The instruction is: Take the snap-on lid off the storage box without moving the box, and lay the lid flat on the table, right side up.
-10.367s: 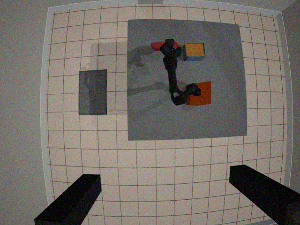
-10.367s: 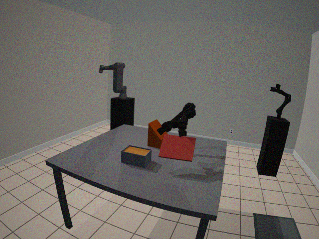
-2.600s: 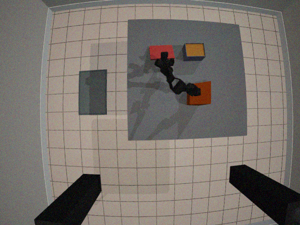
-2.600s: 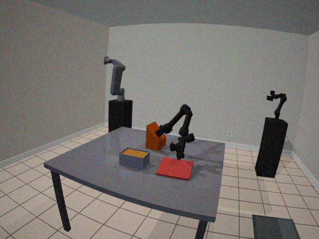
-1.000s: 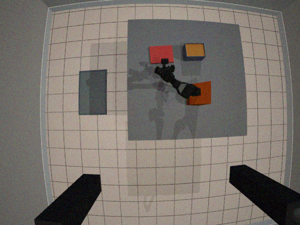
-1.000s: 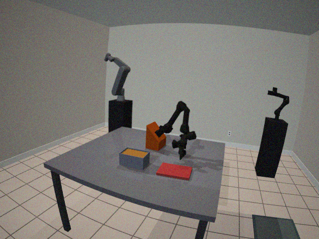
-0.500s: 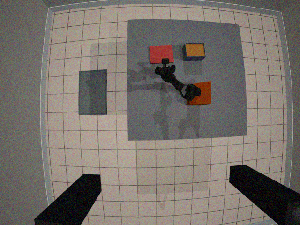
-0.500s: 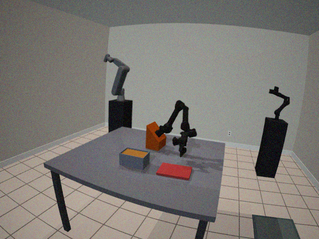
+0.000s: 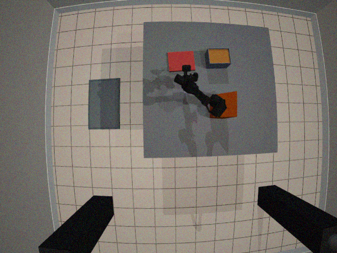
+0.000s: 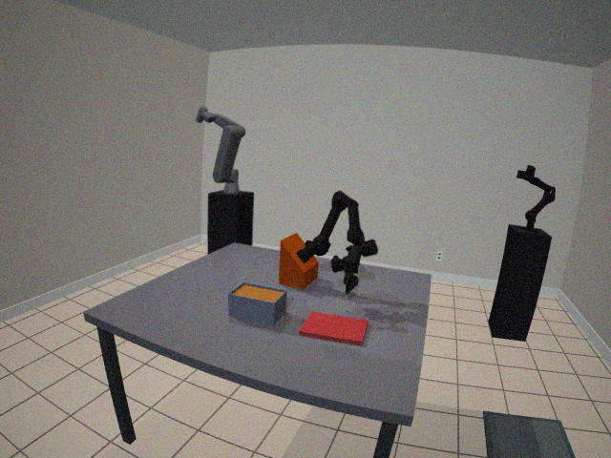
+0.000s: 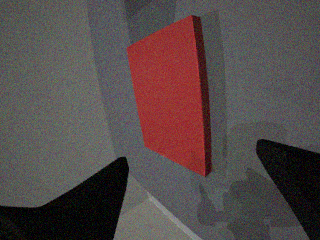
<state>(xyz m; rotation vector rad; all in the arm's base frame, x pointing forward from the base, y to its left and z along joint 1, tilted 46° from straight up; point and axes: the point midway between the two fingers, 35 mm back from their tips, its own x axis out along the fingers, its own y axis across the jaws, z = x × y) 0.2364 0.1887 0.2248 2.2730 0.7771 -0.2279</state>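
The red lid (image 9: 179, 60) (image 10: 334, 327) (image 11: 170, 95) lies flat on the table (image 9: 250, 136) (image 10: 167, 325), its smooth broad face up. It is apart from the box. The blue-grey storage box (image 9: 218, 66) (image 10: 254, 308) stands upright beside it with its top uncovered, showing orange-yellow inside the rim. My gripper (image 10: 349, 289) (image 11: 193, 155) is open and empty, pointing down above the table near the lid's robot-side edge. It touches neither lid nor box. In the top view the arm hides the fingertips.
An orange wedge-shaped block (image 9: 231, 104) (image 10: 292, 266) stands at the arm's base, behind the box as the exterior camera sees it. Two other arms on black pedestals (image 10: 230, 221) (image 10: 517, 281) stand away from the table. A dark glassy panel (image 9: 110, 103) (image 10: 528, 436) is beyond the table's edge.
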